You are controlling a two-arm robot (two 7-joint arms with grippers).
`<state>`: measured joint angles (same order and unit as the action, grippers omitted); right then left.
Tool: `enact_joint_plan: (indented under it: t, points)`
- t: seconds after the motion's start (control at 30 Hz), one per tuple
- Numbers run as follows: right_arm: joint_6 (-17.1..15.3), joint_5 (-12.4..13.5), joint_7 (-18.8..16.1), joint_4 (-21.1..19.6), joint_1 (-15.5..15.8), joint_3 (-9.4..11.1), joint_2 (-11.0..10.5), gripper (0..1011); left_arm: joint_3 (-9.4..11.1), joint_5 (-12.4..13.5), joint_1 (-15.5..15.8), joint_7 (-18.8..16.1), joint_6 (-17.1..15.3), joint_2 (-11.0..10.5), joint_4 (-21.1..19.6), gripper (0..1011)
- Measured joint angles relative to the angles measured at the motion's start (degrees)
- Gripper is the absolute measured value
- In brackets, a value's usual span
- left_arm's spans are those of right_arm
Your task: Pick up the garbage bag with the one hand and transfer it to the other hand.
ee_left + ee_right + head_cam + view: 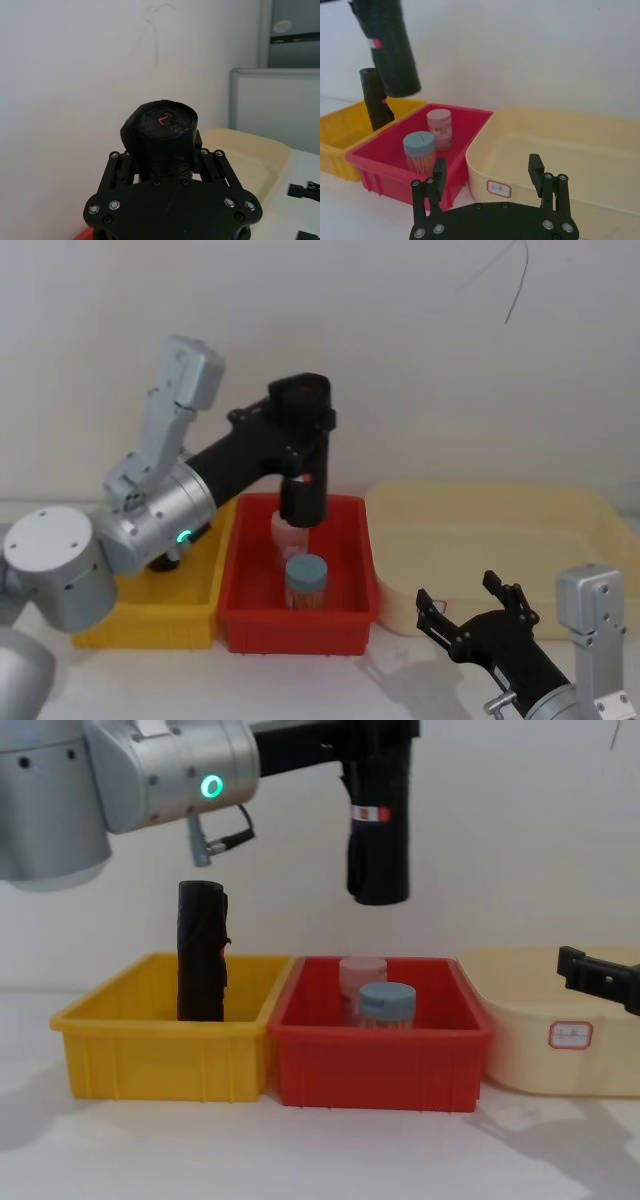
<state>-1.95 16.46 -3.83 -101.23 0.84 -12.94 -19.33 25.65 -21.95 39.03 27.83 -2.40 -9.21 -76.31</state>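
Plain white wall [400, 340] behind a white table [300, 690].

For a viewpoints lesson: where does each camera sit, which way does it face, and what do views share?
Head: high, looking down at the red bin; left gripper holds the garbage bag, right gripper lower right.
Chest: low, facing across the table; left arm top left, right gripper far right.
Left wrist: along its fingers at the garbage bag's end.
Right wrist: over its open fingers toward the red bin.
Shared: all show the garbage bag.

Your garbage bag [302, 502] hangs upright at frame centre, clamped by the left gripper [161, 159]; the right gripper [462, 600] is spread wide, lower right.
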Motion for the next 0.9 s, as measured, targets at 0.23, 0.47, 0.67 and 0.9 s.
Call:
enact_joint_plan:
  t: [0.23,0.47,0.67,0.9]
  points:
    - [0.0,0.0,0.0,0.0,0.0,0.0,0.0,1005,2.3,-1.0,3.5,4.0,0.8,2.0,6.5,513]
    - [0.0,0.0,0.0,0.0,0.0,0.0,0.0,1004,3.7,-1.2,5.2,5.3,1.3,3.1,10.4,513]
    - [0.0,0.0,0.0,0.0,0.0,0.0,0.0,1004,5.0,-1.2,6.1,6.2,1.5,3.9,12.8,513]
    - [0.0,0.0,0.0,0.0,0.0,0.0,0.0,1004,6.2,-1.7,6.4,7.1,1.4,4.7,13.8,513]
